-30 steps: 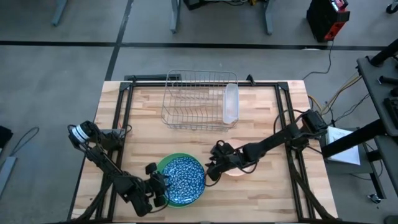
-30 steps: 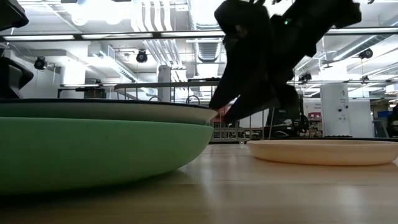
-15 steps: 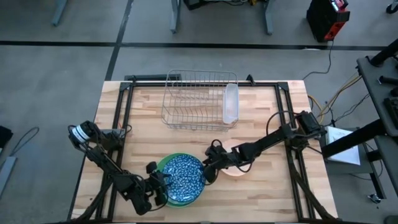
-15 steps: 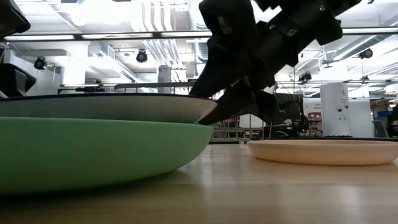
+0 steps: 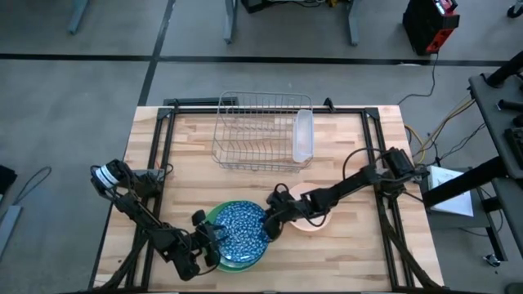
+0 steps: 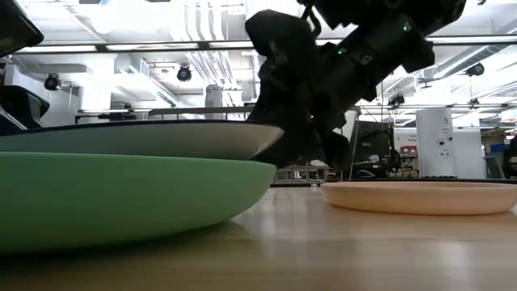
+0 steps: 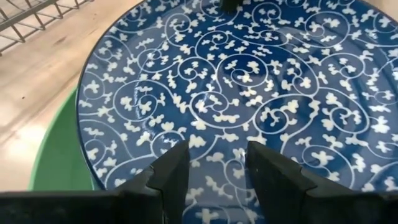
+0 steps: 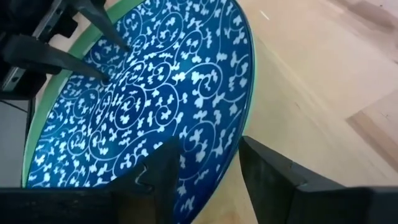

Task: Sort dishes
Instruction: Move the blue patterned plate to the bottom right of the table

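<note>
I see a pale wooden counter (image 5: 343, 155) of jointed planks, edged by a black frame. A silver wire rack (image 5: 255, 131) stands on it at the far middle, with a clear plastic tray (image 5: 303, 135) at its right end. At the near edge sits the green plate (image 5: 237, 263), and just to its right the peach-pink bowl (image 5: 315, 224).

The blue patterned plate (image 5: 238, 232) is lying on the green plate (image 5: 245, 259), hemmed by the left gripper (image 5: 214, 246) at its eight o'clock rim and the right gripper (image 5: 270, 228), fingers parted, at three. The peach bowl (image 5: 310, 224) is blocking further right. Bare tabletop (image 5: 196, 184) is lying open toward twelve, before the wire rack (image 5: 255, 131).
</note>
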